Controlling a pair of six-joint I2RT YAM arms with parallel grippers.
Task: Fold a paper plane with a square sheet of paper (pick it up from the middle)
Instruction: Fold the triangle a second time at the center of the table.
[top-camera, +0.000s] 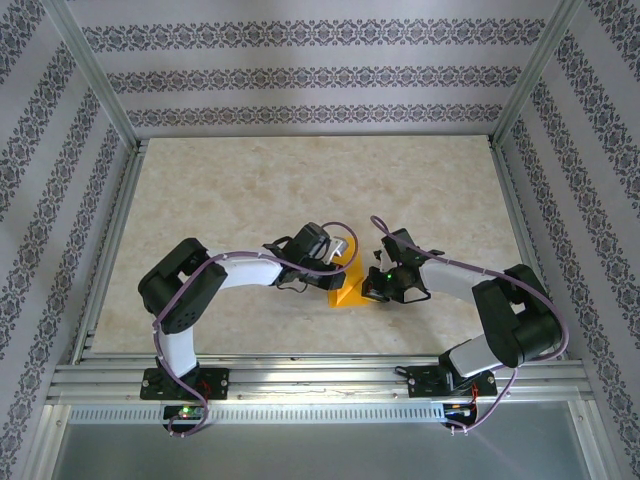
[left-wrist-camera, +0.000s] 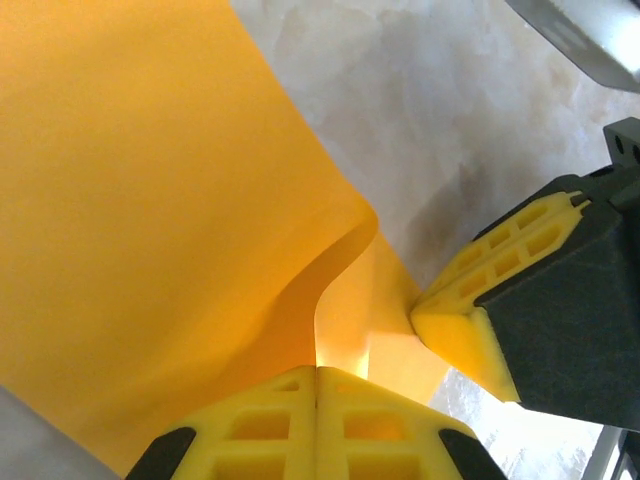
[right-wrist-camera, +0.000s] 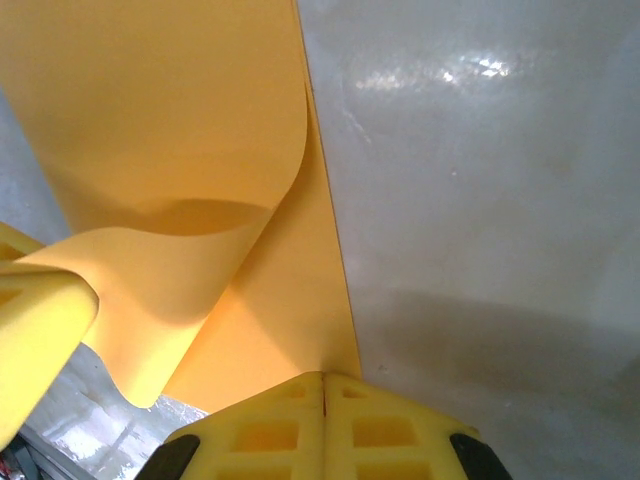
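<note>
The square sheet of paper (top-camera: 346, 287), orange-yellow, lies partly curled between both grippers on the tabletop, near its front middle. My left gripper (top-camera: 338, 262) is shut on it; in the left wrist view the paper (left-wrist-camera: 150, 200) bends in a soft fold that runs into the closed yellow fingertips (left-wrist-camera: 318, 372). My right gripper (top-camera: 373, 285) is shut on the opposite side; the paper (right-wrist-camera: 170, 120) ends at its closed fingertips (right-wrist-camera: 324, 378), with one flap rolled over. Each wrist view shows the other gripper's yellow fingers (left-wrist-camera: 465, 325) (right-wrist-camera: 35, 320) close by. The paper plane is out of view.
The marbled tabletop (top-camera: 300, 190) stretches open behind the grippers. Aluminium rails (top-camera: 320, 375) run along the near edge and both sides, with patterned walls around. The two arms arch inward from their bases at the front.
</note>
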